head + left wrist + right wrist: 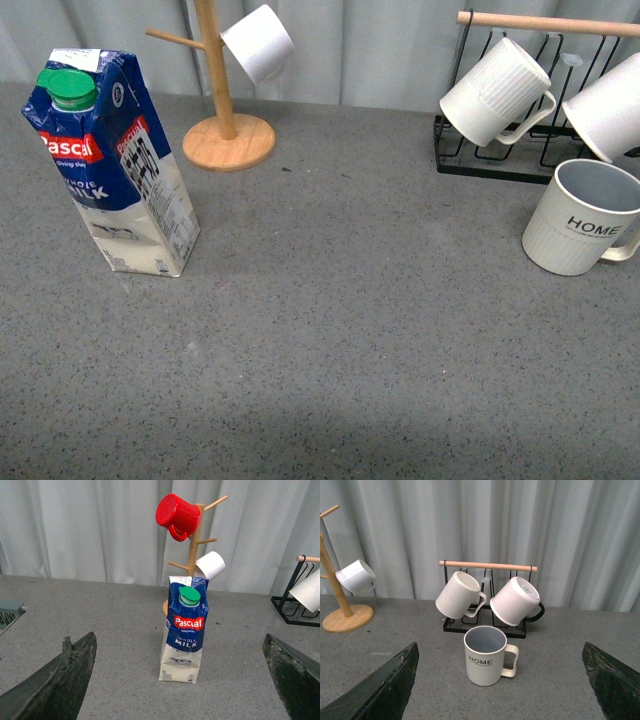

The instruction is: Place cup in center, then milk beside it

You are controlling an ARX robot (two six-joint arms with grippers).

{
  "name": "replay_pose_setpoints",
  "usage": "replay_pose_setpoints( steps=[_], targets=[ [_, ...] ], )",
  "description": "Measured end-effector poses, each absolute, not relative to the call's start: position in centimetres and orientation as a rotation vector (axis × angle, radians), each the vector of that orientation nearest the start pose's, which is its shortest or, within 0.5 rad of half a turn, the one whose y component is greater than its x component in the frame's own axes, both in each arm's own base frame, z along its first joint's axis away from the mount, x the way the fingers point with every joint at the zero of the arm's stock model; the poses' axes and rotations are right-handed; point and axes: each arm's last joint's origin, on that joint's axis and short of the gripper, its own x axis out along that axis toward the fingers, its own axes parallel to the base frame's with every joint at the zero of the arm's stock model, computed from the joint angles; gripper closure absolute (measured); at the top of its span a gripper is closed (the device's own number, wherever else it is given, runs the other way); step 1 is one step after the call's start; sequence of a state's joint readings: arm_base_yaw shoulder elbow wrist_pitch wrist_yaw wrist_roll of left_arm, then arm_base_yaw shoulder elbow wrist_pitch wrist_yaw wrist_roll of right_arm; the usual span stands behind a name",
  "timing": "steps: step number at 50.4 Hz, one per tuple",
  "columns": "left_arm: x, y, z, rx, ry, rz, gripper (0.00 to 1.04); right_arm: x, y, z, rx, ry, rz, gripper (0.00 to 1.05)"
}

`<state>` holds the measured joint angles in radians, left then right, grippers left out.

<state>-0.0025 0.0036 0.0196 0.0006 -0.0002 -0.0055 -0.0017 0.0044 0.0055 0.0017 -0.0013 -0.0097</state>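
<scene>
Standing upright, ribbed round cup (578,228), boxy milk (115,170), speckled grey tabletop (350,330)

Grey table (350,330). Wooden tree (225,120) at back, small white cup (258,42) hung on its right peg. Milk (115,165) upright, left of tree, nearer camera. Rack (500,155) well right of tree, white mugs (495,92) hanging. HOME cup (580,218) upright, far right of tree, nearer camera.

"Pascal" is printed in white on a red logo on the milk (184,630) carton. "WHOLE MILK" is read below it on the blue panel, and "1L" near the base. "HOME" is lettered in black on the cup (485,661).
</scene>
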Motion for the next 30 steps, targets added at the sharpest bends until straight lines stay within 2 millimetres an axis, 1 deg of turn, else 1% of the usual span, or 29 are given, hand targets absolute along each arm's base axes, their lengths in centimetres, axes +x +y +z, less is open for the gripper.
replay_pose_setpoints(
  steps=[30],
  targets=[
    [9.67, -0.02, 17.00, -0.006, -0.017, -0.002, 0.06, 9.76, -0.01, 16.52, -0.010, -0.003, 0.000, 0.09]
  ],
)
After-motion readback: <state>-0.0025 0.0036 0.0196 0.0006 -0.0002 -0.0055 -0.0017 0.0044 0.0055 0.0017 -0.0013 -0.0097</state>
